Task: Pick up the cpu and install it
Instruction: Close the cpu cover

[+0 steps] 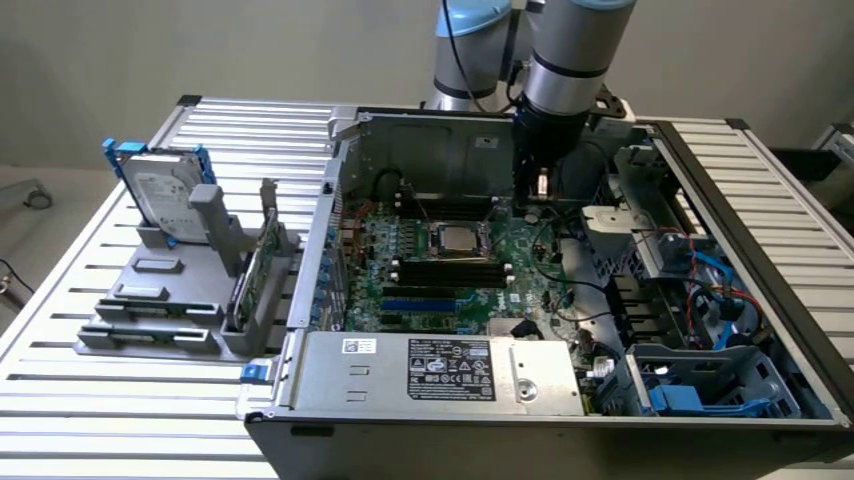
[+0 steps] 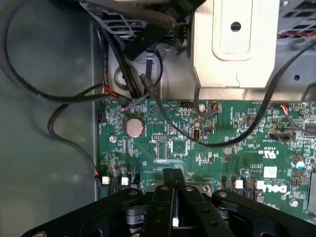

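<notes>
The cpu, a small pale silver square, lies in the dark socket frame in the middle of the green motherboard inside the open computer case. My gripper hangs over the board, apart from the cpu, toward the exterior view's right and further back. In the wrist view the black fingers are pressed together, and the gripper is shut with nothing seen between them. Under them lies the board's edge with a round coin battery.
Black cables loop across the case floor beside the board. A metal bracket stands near the gripper. The power supply fills the case front. On the slatted table at the exterior view's left, a grey fixture holds a hard drive.
</notes>
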Robot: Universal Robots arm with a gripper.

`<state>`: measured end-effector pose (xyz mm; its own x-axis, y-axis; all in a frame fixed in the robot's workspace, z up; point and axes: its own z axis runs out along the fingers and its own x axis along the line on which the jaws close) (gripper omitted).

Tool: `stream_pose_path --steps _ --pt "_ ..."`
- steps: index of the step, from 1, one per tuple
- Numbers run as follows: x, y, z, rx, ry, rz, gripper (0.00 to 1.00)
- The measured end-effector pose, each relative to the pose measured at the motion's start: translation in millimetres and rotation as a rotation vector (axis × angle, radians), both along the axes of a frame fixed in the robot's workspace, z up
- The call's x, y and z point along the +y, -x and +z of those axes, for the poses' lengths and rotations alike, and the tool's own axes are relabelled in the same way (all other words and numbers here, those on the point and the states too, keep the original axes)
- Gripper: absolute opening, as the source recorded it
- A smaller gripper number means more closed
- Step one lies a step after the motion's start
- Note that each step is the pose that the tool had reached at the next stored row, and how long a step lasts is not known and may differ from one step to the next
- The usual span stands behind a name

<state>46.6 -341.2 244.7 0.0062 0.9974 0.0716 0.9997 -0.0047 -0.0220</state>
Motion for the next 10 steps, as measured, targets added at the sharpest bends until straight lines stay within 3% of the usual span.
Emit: stream_pose_path --steps 5,10 --pt "0.1 12.9 3.0 0.0232 -0.0002 0.0 0.11" --pt "0.0 26.3 3.0 0.03 -0.0002 0.001 0.11"
